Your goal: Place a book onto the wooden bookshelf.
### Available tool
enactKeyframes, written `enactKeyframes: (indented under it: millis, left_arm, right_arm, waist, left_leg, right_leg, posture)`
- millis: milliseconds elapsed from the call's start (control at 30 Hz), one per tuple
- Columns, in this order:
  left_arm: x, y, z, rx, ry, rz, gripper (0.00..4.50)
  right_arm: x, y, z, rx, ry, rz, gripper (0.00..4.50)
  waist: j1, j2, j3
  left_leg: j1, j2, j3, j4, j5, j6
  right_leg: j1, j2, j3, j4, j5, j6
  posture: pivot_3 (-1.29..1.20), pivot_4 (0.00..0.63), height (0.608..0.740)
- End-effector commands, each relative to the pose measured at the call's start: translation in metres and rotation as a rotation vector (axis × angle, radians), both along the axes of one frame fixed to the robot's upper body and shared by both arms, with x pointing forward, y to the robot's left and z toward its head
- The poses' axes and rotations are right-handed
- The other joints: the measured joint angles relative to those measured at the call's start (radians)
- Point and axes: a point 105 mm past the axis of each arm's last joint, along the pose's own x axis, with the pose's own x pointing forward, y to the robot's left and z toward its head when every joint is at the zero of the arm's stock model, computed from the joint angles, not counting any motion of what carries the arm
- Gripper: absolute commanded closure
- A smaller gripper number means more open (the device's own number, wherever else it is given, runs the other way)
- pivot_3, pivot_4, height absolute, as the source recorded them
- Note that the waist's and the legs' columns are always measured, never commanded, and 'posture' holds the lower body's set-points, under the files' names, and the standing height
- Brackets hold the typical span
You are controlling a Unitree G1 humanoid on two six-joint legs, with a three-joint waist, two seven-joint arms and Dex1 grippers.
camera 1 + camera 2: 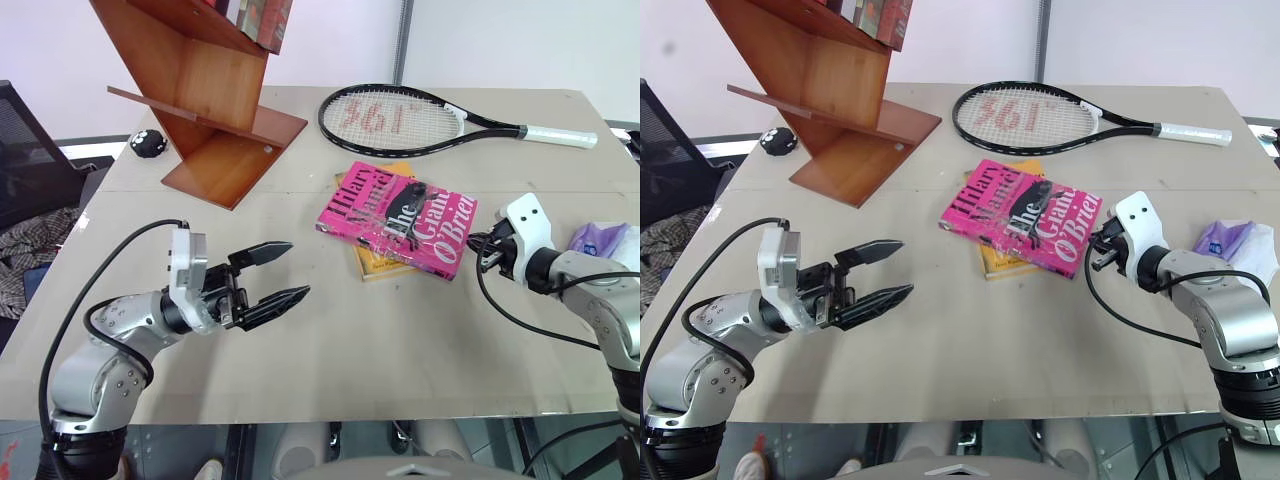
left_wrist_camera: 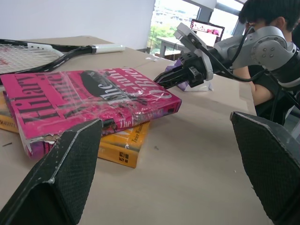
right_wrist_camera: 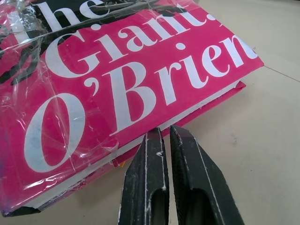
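Beige worktop (image 1: 300, 330), seam lines across it. Wooden bookshelf (image 1: 215, 90) at far left corner of the worktop, slanted reddish-brown boards on a flat square base, a few books in the top slot. Tennis racket (image 1: 420, 118) along the far edge, black frame, white grip toward the far right corner. Book (image 1: 398, 218), bright pink, lying flat cover-up around the worktop's middle, right of centre, not on the shelf; plastic wrap crinkled and torn over the cover, white page edges facing the near right side. Sits askew on a yellow-orange book (image 1: 375, 265), which pokes out underneath toward the near edge. Left pincer (image 1: 285, 272) over the near left part of the worktop, fingers spread wide, released, nothing between them, tips aimed toward the pink book, well apart from it. Right pincer (image 3: 164, 140) near the right edge, clenched, both fingers pressed together with nothing between, tips just beside the pink book's page edge at its "O'Brien" corner; contact cannot be told. Purple-and-white crumpled bag (image 1: 598, 240) at the right edge, just behind the right arm. Small black round object (image 1: 148, 143) at the far left edge beside the shelf base. Person in dark clothing (image 2: 269, 70) beyond the right edge of the worktop, seen in left wrist view.
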Motion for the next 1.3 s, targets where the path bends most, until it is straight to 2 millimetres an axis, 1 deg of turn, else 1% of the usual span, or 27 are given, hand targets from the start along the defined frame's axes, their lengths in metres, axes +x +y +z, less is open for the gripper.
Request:
enactKeyframes:
  millis: [33, 133, 233, 467, 567, 633, 700, 800, 867, 900, 967, 1033, 1067, 1100, 1167, 1233, 1300]
  left_arm:
    - [-0.006, -0.004, 0.013, 0.003, -0.069, -0.015, 0.00]
    - [-0.009, -0.006, 0.015, 0.005, -0.074, -0.017, 0.00]
    - [-0.012, -0.006, 0.015, 0.005, -0.076, -0.016, 0.00]
    - [-0.020, -0.005, 0.013, 0.007, -0.074, -0.012, 0.00]
    - [-0.023, -0.003, 0.011, 0.003, -0.061, 0.005, 0.00]
    - [-0.019, 0.004, 0.008, 0.000, -0.039, 0.035, 0.00]
    - [-0.013, 0.010, 0.005, -0.003, -0.016, 0.066, 0.00]
    - [0.000, 0.015, 0.000, -0.021, 0.033, 0.153, 0.00]
    - [0.006, 0.017, -0.005, -0.033, 0.075, 0.204, 0.00]
    - [0.008, 0.017, -0.008, -0.043, 0.105, 0.213, 0.00]
    - [0.012, 0.018, -0.014, -0.063, 0.179, 0.251, 0.00]
    - [0.017, 0.018, -0.019, -0.093, 0.252, 0.292, 0.00]
    - [0.018, 0.015, -0.020, -0.118, 0.283, 0.284, 0.00]
    - [0.021, 0.013, -0.022, -0.125, 0.314, 0.293, 0.00]
    - [0.028, 0.010, -0.030, -0.151, 0.408, 0.326, 0.00]
    - [0.036, 0.002, -0.040, -0.170, 0.519, 0.345, 0.00]
    - [0.044, -0.004, -0.048, -0.203, 0.614, 0.357, 0.00]
  right_arm:
    - [0.000, -0.002, 0.011, -0.018, -0.049, 0.002, 4.42]
    - [0.002, 0.000, 0.011, -0.015, -0.049, 0.007, 4.42]
    - [0.004, 0.008, 0.009, -0.018, -0.050, 0.034, 4.42]
    - [0.016, 0.046, 0.017, 0.007, -0.091, 0.130, 4.42]
    - [0.019, 0.056, 0.019, 0.013, -0.099, 0.148, 4.42]
    - [0.019, 0.057, 0.019, 0.017, -0.099, 0.150, 4.42]
    - [0.018, 0.054, 0.019, 0.019, -0.100, 0.146, 4.42]
    - [0.011, 0.037, 0.021, -0.009, -0.131, 0.145, 4.42]
    - [0.003, 0.023, 0.022, -0.018, -0.146, 0.166, 3.91]
    - [-0.010, 0.020, 0.027, 0.009, -0.180, 0.237, 3.62]
    - [-0.032, 0.015, 0.035, 0.093, -0.203, 0.321, 2.66]
    - [-0.058, 0.011, 0.038, 0.093, -0.207, 0.428, 1.70]
    - [-0.072, 0.011, 0.041, 0.092, -0.214, 0.490, 1.42]
    - [-0.082, 0.011, 0.044, 0.102, -0.218, 0.519, 0.79]
    - [-0.100, 0.010, 0.051, 0.144, -0.201, 0.567, 0.03]
    - [-0.110, 0.007, 0.055, 0.140, -0.206, 0.574, 0.03]
    - [-0.113, 0.009, 0.059, 0.143, -0.219, 0.566, 0.03]
  waist:
    - [0.000, 0.000, 0.000]
    - [0.000, 0.000, 0.000]
    - [-0.001, 0.000, 0.000]
    - [-0.007, 0.000, 0.000]
    - [-0.005, 0.000, 0.000]
    - [-0.002, 0.000, 0.000]
    - [0.001, 0.000, 0.000]
    - [0.002, 0.000, 0.000]
    - [0.003, 0.001, 0.000]
    - [0.003, 0.000, 0.000]
    - [0.005, 0.000, 0.000]
    - [0.001, 0.000, 0.001]
    - [0.001, 0.000, 0.001]
    - [-0.001, 0.000, 0.001]
    - [-0.003, 0.000, 0.001]
    - [-0.002, -0.001, 0.001]
    - [0.002, -0.001, 0.001]
  left_leg:
    - [0.000, 0.000, 0.000, 0.000, 0.000, 0.000]
    - [0.000, 0.000, 0.000, 0.000, 0.000, 0.000]
    - [0.000, 0.000, 0.000, 0.000, 0.000, 0.000]
    - [0.000, 0.001, 0.000, 0.000, 0.000, 0.000]
    - [0.000, 0.001, 0.000, 0.000, 0.000, 0.000]
    - [0.000, 0.001, 0.000, 0.000, 0.000, 0.000]
    - [0.000, 0.001, 0.000, 0.000, 0.000, 0.000]
    - [0.000, 0.000, 0.000, 0.000, 0.000, 0.000]
    - [-0.001, 0.000, 0.000, 0.000, 0.000, 0.000]
    - [-0.001, -0.001, 0.000, 0.000, 0.000, 0.000]
    - [-0.001, -0.001, -0.001, 0.000, 0.000, 0.000]
    - [-0.001, -0.001, -0.001, -0.001, 0.000, 0.000]
    - [-0.001, 0.000, -0.001, -0.001, 0.000, 0.000]
    - [-0.001, 0.000, -0.002, -0.001, 0.000, 0.000]
    - [0.001, 0.001, -0.004, -0.001, 0.000, 0.000]
    - [0.004, 0.001, -0.008, 0.000, 0.000, 0.000]
    - [0.007, 0.001, -0.009, 0.001, 0.000, 0.000]
  right_leg:
    - [0.000, 0.000, 0.000, 0.000, 0.000, 0.000]
    - [0.000, 0.000, 0.000, 0.000, 0.000, 0.000]
    - [0.000, 0.000, 0.000, 0.000, 0.000, 0.000]
    - [-0.001, 0.001, 0.000, 0.000, 0.000, 0.000]
    - [-0.001, 0.001, 0.000, 0.000, 0.000, -0.001]
    - [-0.001, 0.000, 0.000, 0.000, 0.001, -0.002]
    - [-0.001, 0.000, -0.001, 0.000, 0.001, -0.002]
    - [-0.001, 0.000, -0.001, 0.000, 0.000, 0.000]
    - [0.000, -0.001, -0.001, 0.000, 0.000, 0.000]
    - [0.000, -0.001, -0.001, 0.000, 0.000, 0.000]
    - [0.000, -0.001, -0.001, -0.001, 0.000, 0.000]
    - [0.000, 0.000, -0.001, 0.000, 0.000, 0.000]
    - [0.000, 0.000, -0.001, 0.000, 0.000, 0.001]
    - [0.000, 0.000, -0.001, 0.000, 0.000, 0.001]
    - [0.003, 0.000, -0.003, 0.000, 0.000, 0.002]
    - [0.006, -0.001, -0.007, 0.000, 0.000, 0.002]
    - [0.009, 0.000, -0.007, 0.001, 0.000, 0.001]
  posture:
    - [0.00, 0.150, 0.717]
    - [0.00, 0.150, 0.717]
    - [0.00, 0.150, 0.717]
    - [0.00, 0.150, 0.717]
    - [0.00, 0.150, 0.717]
    - [0.00, 0.150, 0.717]
    - [0.00, 0.150, 0.717]
    - [0.00, 0.150, 0.717]
    - [0.00, 0.150, 0.717]
    - [0.00, 0.150, 0.717]
    - [0.00, 0.150, 0.717]
    - [0.00, 0.150, 0.717]
    - [0.00, 0.150, 0.717]
    - [0.00, 0.150, 0.716]
    - [0.00, 0.150, 0.714]
    - [0.00, 0.150, 0.714]
    - [0.00, 0.150, 0.714]
